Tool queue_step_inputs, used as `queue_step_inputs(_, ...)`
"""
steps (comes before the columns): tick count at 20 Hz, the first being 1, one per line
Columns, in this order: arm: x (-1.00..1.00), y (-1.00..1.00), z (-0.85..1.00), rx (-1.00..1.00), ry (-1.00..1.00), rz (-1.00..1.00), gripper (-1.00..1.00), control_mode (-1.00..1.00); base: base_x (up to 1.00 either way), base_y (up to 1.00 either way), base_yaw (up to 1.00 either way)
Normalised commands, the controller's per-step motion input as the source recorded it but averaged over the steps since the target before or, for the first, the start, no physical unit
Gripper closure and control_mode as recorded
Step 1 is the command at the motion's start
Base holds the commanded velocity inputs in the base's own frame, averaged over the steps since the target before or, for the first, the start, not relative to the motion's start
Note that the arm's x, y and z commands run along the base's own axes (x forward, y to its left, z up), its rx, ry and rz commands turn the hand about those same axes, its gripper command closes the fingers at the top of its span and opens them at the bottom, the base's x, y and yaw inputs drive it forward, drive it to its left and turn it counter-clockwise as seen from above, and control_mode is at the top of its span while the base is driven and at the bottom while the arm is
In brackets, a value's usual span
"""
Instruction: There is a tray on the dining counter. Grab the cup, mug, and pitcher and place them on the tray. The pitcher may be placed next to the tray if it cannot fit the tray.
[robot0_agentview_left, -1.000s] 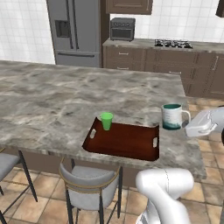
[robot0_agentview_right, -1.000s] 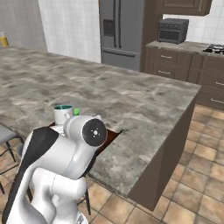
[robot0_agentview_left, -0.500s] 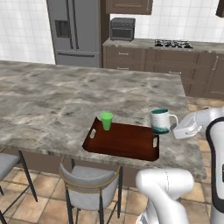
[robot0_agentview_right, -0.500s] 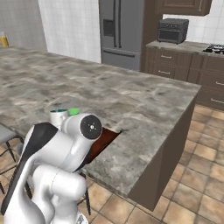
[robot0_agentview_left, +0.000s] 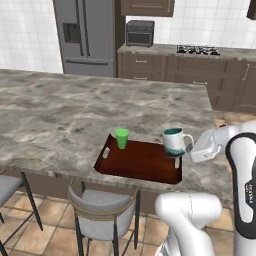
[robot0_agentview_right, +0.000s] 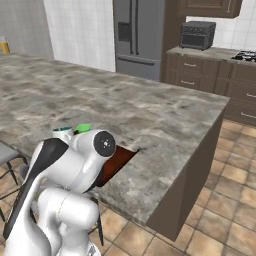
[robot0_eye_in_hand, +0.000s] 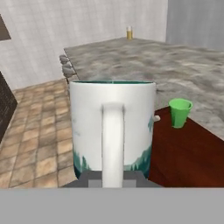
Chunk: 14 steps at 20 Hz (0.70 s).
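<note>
Large grey marbled tabletop (robot0_agentview_left: 75, 107) across a rendered kitchen, dark cabinets beneath, two stools tucked in at the near edge.

Dark red-brown tray (robot0_agentview_left: 140, 161) lying flat near that near edge, slot handle visible in its left end.

Just changed: mug (robot0_agentview_left: 175, 142), teal below and white above, carried leftward from beside the tray a second ago to a spot now over the tray's right end. Raised a little above the wood, from the left base view; exact clearance hard to judge. Meaning for the task, as a judgement: second item almost delivered, lowering and letting go remaining.

Tool (robot0_agentview_left: 186, 148) clenched on the mug's white loop handle, seen in the hand view with the handle upright between the two fingertips.

Pitcher (robot0_eye_in_hand: 129, 32), yellow-orange, tiny and far off on the opposite end of the tabletop in the hand view; not yet fetched.

Containers: tray holding the green cup (robot0_agentview_left: 121, 138), upright in the far left corner. Cup's interior empty as far as visible. Mug's rim seen edge-on in the hand view, contents impossible to tell. Pitcher too small to tell more.
</note>
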Motion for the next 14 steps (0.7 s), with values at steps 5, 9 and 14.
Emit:
queue_step_inputs(5, 0.13, 0.33, -0.51, 0.07, -0.12, 0.01, 1.0, -1.0, 0.0, 0.0, 0.0)
queue_step_inputs(9, 0.23, 0.28, -0.5, 0.03, -0.13, 0.0, 1.0, -1.0, 0.0, 0.0, 0.0)
queue_step_inputs(14, 0.19, 0.21, -0.43, 0.0, -0.18, 0.0, 1.0, -1.0, 0.0, 0.0, 0.0)
